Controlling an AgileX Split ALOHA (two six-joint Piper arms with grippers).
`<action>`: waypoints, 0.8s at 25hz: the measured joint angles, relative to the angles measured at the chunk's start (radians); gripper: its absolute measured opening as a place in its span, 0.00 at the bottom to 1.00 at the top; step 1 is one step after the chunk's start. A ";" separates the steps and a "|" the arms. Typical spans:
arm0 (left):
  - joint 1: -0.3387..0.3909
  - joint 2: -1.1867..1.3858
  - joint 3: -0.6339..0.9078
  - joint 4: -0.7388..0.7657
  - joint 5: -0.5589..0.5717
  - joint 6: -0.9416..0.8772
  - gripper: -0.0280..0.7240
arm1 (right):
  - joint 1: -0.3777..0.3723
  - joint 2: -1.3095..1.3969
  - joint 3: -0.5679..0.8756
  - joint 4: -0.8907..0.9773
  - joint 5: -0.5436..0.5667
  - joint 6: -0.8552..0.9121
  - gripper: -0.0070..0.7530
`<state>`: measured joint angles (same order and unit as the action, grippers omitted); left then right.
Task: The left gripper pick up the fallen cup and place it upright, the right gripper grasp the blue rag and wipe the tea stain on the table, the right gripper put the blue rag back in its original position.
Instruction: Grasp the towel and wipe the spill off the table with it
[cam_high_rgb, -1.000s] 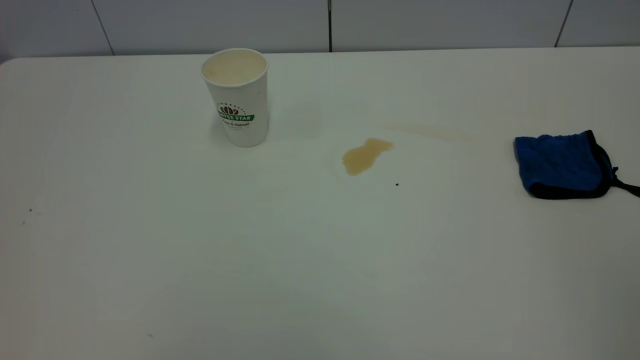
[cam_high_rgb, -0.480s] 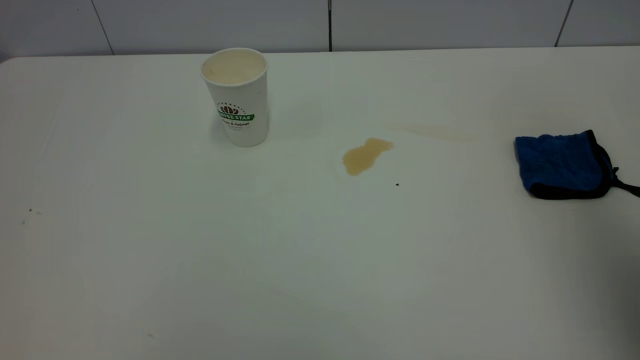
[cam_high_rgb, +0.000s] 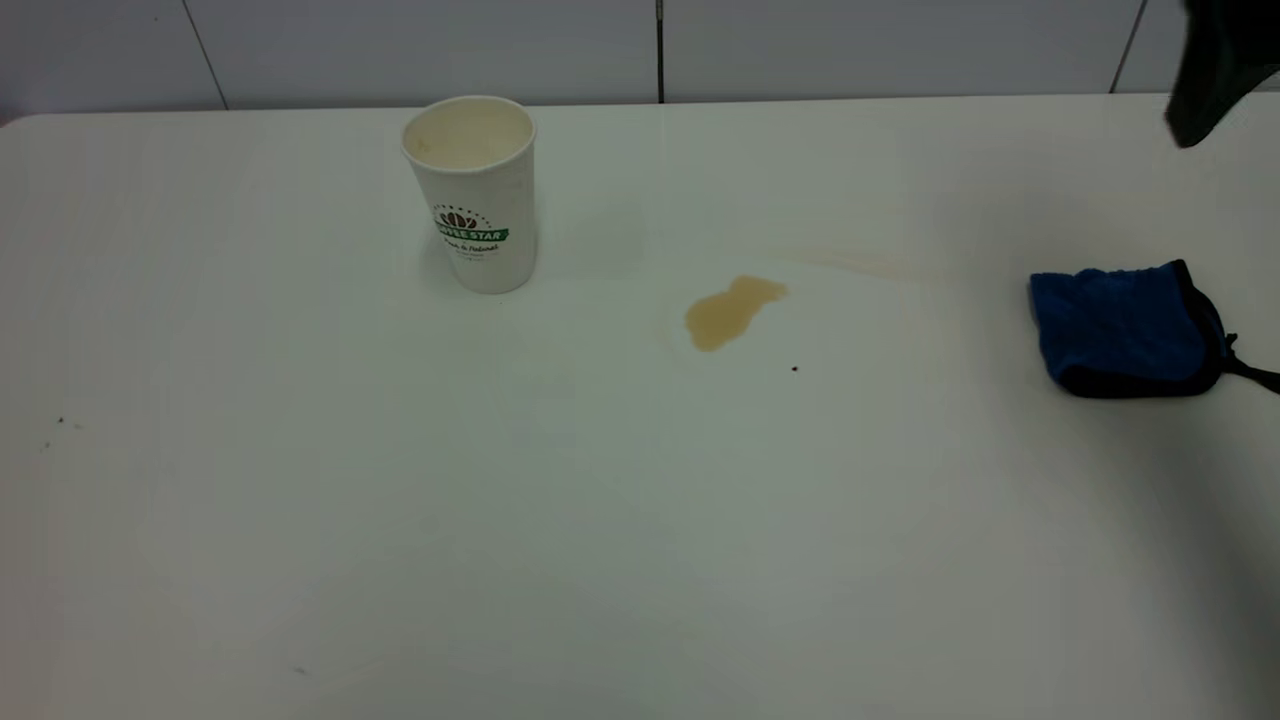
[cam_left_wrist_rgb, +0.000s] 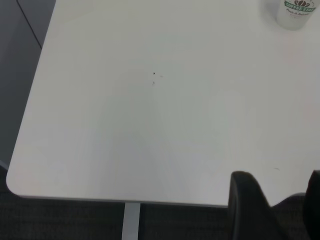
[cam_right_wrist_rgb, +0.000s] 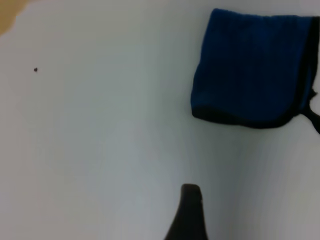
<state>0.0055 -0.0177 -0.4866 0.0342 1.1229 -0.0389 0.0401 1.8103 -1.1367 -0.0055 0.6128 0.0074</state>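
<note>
White desk (cam_high_rgb: 300, 560) takes up nearly the whole scene, smooth and bare apart from three things spread across its far half. Largest of these is the cup (cam_high_rgb: 473, 192), standing upright toward the far left, so that step looks done. Well to the right sits the blue rag (cam_high_rgb: 1122, 327), folded flat near the desk's right edge, its black loop tag pointing right. Between them lies the tea stain (cam_high_rgb: 730, 311), a small brown puddle, unwiped.

Up at the far right a dark part of the right arm shows above the desk. The right gripper (cam_right_wrist_rgb: 187, 212) hangs over bare desk just on the near side of the rag, not touching it and holding nothing; only one finger shows, so I cannot tell how far it is spread. The left gripper (cam_left_wrist_rgb: 272, 207) idles over the near left corner, jaws apart and empty.

For the step in hand, I'd say the right gripper should come down over the rag's middle and pinch a good fold of cloth.
</note>
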 joint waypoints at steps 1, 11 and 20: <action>0.000 0.000 0.000 0.000 0.000 0.000 0.45 | 0.000 0.052 -0.035 -0.001 -0.004 0.000 0.97; 0.000 0.000 0.000 0.000 0.000 0.000 0.45 | 0.000 0.375 -0.245 -0.046 -0.023 -0.001 0.96; 0.000 0.000 0.000 0.000 0.001 0.000 0.45 | -0.036 0.553 -0.372 -0.022 -0.023 -0.001 0.96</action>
<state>0.0055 -0.0177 -0.4866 0.0342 1.1238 -0.0389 0.0037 2.3638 -1.5087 -0.0275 0.5901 0.0064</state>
